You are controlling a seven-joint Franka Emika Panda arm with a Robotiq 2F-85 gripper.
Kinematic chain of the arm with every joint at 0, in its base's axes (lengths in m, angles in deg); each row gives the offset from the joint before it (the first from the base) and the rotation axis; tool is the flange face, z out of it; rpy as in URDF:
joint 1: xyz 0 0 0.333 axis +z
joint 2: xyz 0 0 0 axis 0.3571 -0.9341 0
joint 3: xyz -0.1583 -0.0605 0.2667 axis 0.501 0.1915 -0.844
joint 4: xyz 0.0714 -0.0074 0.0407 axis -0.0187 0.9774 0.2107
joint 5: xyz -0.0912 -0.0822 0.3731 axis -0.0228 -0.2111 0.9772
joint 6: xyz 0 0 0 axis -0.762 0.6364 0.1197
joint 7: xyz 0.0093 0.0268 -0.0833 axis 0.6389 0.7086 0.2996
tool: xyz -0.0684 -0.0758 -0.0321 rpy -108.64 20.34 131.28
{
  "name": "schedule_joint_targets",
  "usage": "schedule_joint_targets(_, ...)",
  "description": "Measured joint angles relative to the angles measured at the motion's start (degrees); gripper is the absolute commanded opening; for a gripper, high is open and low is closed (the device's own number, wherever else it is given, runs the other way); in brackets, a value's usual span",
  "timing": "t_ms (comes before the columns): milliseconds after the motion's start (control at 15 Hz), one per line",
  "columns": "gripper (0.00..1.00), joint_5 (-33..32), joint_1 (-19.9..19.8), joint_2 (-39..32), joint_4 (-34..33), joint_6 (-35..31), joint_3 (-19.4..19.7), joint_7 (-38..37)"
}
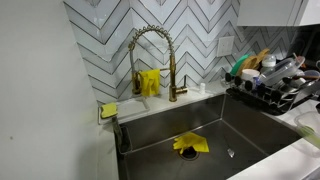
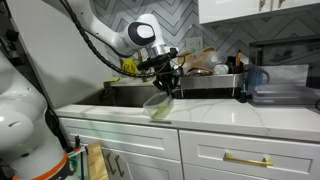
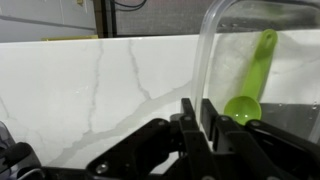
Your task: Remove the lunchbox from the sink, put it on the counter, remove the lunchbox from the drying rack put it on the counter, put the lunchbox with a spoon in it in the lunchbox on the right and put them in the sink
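Note:
My gripper (image 3: 196,101) has its two black fingers on either side of the wall of a clear lunchbox (image 3: 215,45), slightly open. A green spoon (image 3: 255,70) lies inside the box. In an exterior view the lunchbox (image 2: 158,104) sits at the front of the white counter (image 2: 230,115), tilted a little, with the gripper (image 2: 168,90) reaching down to it from above. The steel sink (image 1: 160,135) holds a yellow glove and a small shiny item. The black drying rack (image 1: 270,90) stands to the right of the sink, crowded with dishes.
A brass spring-neck faucet (image 1: 150,50) rises behind the sink. A yellow sponge (image 1: 108,110) lies on the sink's corner. A pale container (image 1: 308,128) shows at the counter's edge. A dark boxy object (image 2: 275,85) stands on the counter beyond the rack.

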Motion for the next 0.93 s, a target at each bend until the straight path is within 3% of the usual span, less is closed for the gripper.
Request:
schedule_joint_targets(467,0.99,0.40,-0.37,0.37,0.37,-2.63,0.29,-0.12)
schedule_joint_targets(933,1.00,0.39,-0.37,2.30,-0.38,-0.58,0.23,-0.36)
